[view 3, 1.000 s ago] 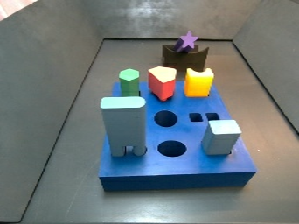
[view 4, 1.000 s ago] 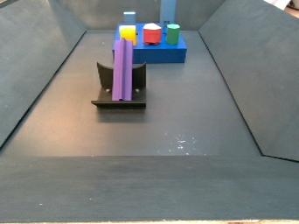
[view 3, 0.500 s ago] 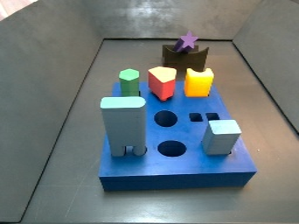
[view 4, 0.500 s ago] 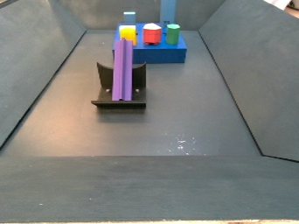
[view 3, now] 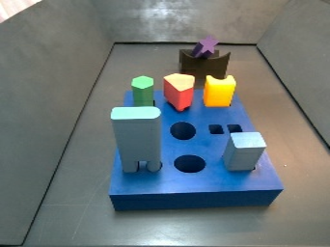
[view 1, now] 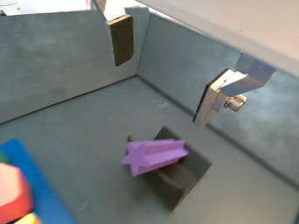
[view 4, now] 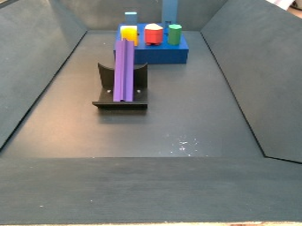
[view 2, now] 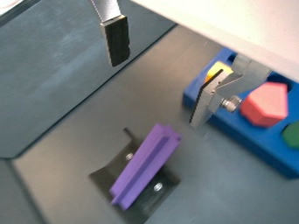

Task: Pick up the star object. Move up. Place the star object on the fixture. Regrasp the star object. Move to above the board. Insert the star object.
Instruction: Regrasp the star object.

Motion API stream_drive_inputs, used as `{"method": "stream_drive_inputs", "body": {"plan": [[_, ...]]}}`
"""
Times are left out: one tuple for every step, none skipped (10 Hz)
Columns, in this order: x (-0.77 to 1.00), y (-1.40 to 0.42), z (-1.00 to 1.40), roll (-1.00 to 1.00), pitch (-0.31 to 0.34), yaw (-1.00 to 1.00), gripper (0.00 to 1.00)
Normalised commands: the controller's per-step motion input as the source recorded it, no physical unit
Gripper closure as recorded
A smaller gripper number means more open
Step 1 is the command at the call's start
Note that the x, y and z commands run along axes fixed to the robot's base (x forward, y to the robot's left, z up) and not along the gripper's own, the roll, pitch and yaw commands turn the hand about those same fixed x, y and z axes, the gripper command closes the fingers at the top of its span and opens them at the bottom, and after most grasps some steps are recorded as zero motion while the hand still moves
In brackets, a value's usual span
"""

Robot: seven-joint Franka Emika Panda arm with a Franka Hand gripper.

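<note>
The purple star object point(view 4: 123, 71) lies in the dark fixture point(view 4: 139, 84), and its star-shaped end shows in a side view point(view 3: 206, 45). Both wrist views look down on it point(view 1: 155, 156) point(view 2: 146, 164) resting on the fixture point(view 1: 181, 179) point(view 2: 114, 173). My gripper point(view 1: 167, 70) point(view 2: 163, 70) hangs above it, open and empty, with both fingers point(view 1: 121, 39) point(view 2: 208, 101) well apart and clear of the star. The gripper is out of both side views. The blue board point(view 3: 194, 183) point(view 4: 165, 56) lies beyond the fixture.
The board carries green point(view 3: 143, 90), red point(view 3: 179, 92), yellow point(view 3: 219, 91) and pale blue pegs, with round and square holes between them. Grey sloped walls point(view 4: 48, 79) enclose the dark floor. The board's edge point(view 2: 251, 140) lies close beside the fixture.
</note>
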Motion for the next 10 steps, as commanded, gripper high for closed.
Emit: {"method": "stream_drive_inputs", "body": {"plan": [[0.04, -0.02, 0.0, 1.0, 0.065, 0.03, 0.0], [0.06, -0.03, 0.0, 1.0, 0.083, 0.04, 0.0], [0.07, -0.03, 0.0, 1.0, 0.092, 0.04, 0.0], [0.09, -0.03, 0.0, 1.0, 0.126, 0.06, 0.0], [0.1, -0.04, 0.0, 1.0, 0.141, 0.07, 0.0], [0.1, -0.04, -0.01, 1.0, 0.171, 0.09, 0.0], [0.1, -0.04, 0.0, 1.0, 0.193, 0.12, 0.0], [0.1, -0.04, 0.0, 1.0, 0.218, 0.15, 0.0], [0.1, -0.05, -0.01, 0.91, 0.228, 0.21, 0.0], [0.1, -0.05, -0.01, 0.73, 0.201, 0.23, 0.0]]}}
